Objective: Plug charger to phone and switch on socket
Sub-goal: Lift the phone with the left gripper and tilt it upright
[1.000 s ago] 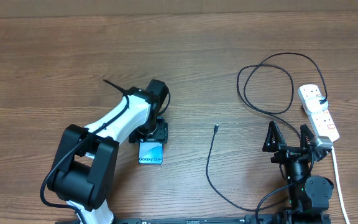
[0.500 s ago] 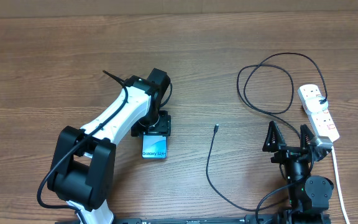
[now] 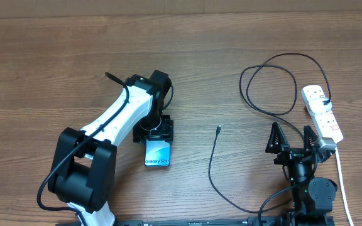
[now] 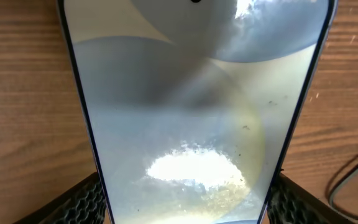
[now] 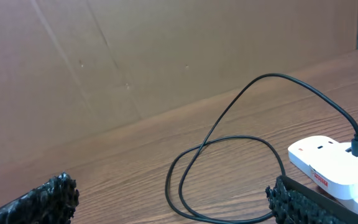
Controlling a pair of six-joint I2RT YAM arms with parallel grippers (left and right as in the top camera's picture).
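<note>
The phone (image 3: 157, 154), blue-cyan with "Galaxy S24+" text, lies on the table left of centre; its far end sits between the fingers of my left gripper (image 3: 158, 130), which is shut on it. In the left wrist view the phone's glossy screen (image 4: 191, 112) fills the frame between both fingers. The charger, a thin black cable (image 3: 212, 166), has its connector tip (image 3: 219, 129) lying free at mid-table, and loops (image 3: 269, 81) to the socket (image 3: 322, 113), a white power strip with red switches at the right. My right gripper (image 3: 292, 139) is open and empty near the front edge.
The socket's thick white cord (image 3: 342, 182) runs toward the front edge at far right. In the right wrist view the cable loop (image 5: 229, 174) and the socket's end (image 5: 331, 162) lie ahead, with a brown cardboard wall (image 5: 135, 56) behind.
My left gripper has moved the phone slightly to the right. The right arm, cable and socket have not moved.
</note>
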